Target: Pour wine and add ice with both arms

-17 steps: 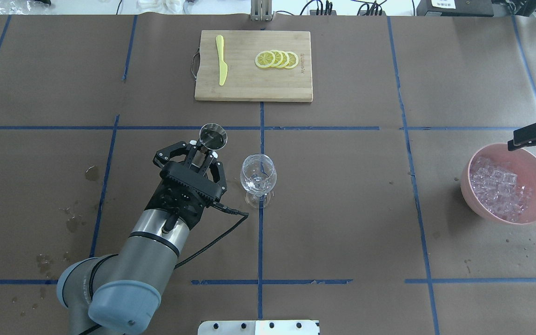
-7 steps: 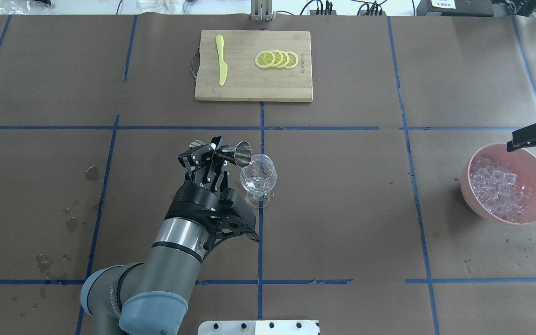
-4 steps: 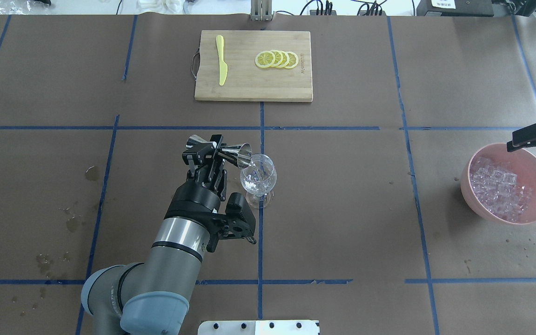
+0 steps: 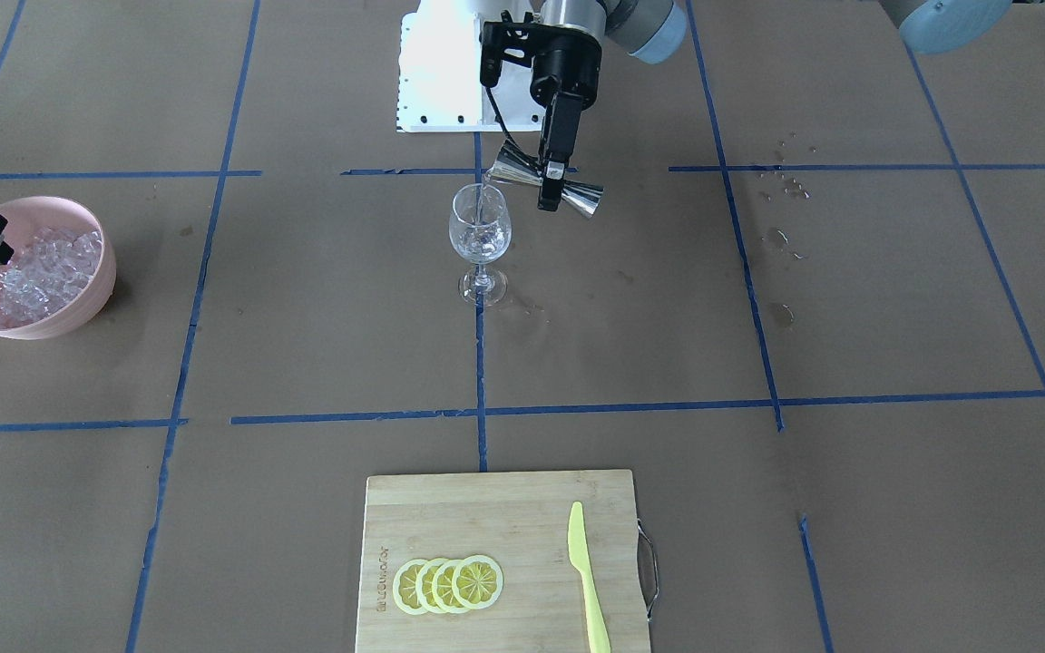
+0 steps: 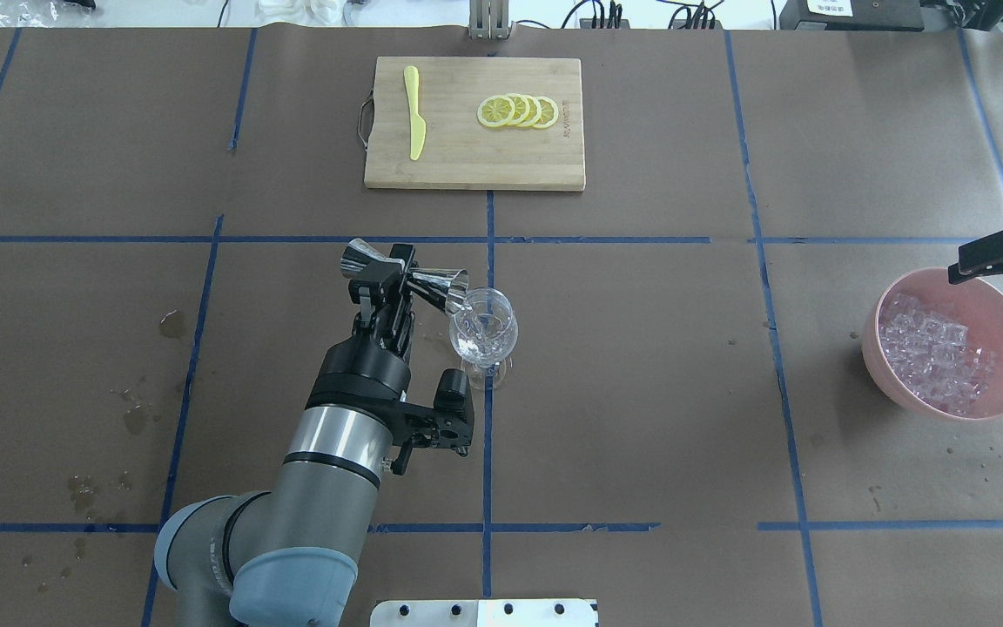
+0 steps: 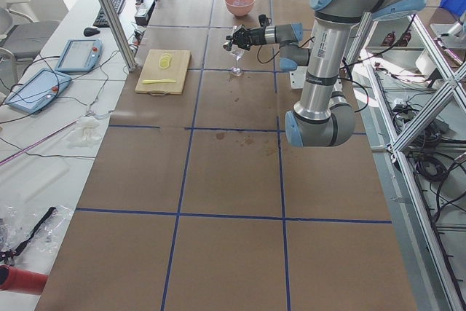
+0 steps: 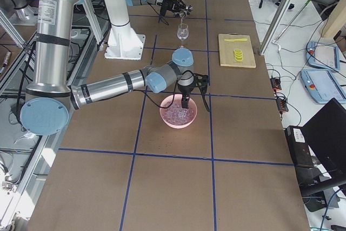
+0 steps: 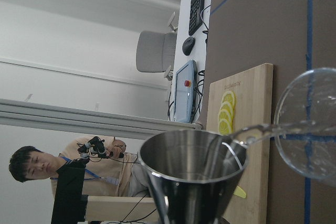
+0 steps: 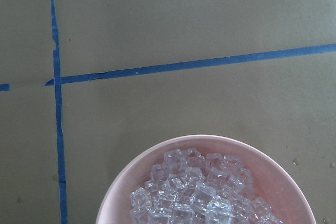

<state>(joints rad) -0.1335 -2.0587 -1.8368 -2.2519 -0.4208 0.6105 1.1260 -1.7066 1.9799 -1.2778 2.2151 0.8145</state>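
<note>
Brown paper taped into blue squares covers the surface, with wet marks toward the left of the overhead frame. Your left hand is pinching the steel jigger at its narrow waist. The jigger is tipped on its side, its lip just at the rim of the stemmed glass at centre frame. The wine runs off that lip in a thin clear thread and pools low in the glass.

Being liquid, it offers no hold. You handle it only through the jigger, which looks smooth and probably slippery, so the waist is the right place to grip. Treat the glass as fragile and top-heavy on its thin stem; a nudge could tip it.

The ice fills the pink bowl at the right edge, below your right hand. I cannot tell whether that hand is spread or pressed together. The cubes look hard, wet and slick, so take one across flat faces from the top of the heap.
</note>
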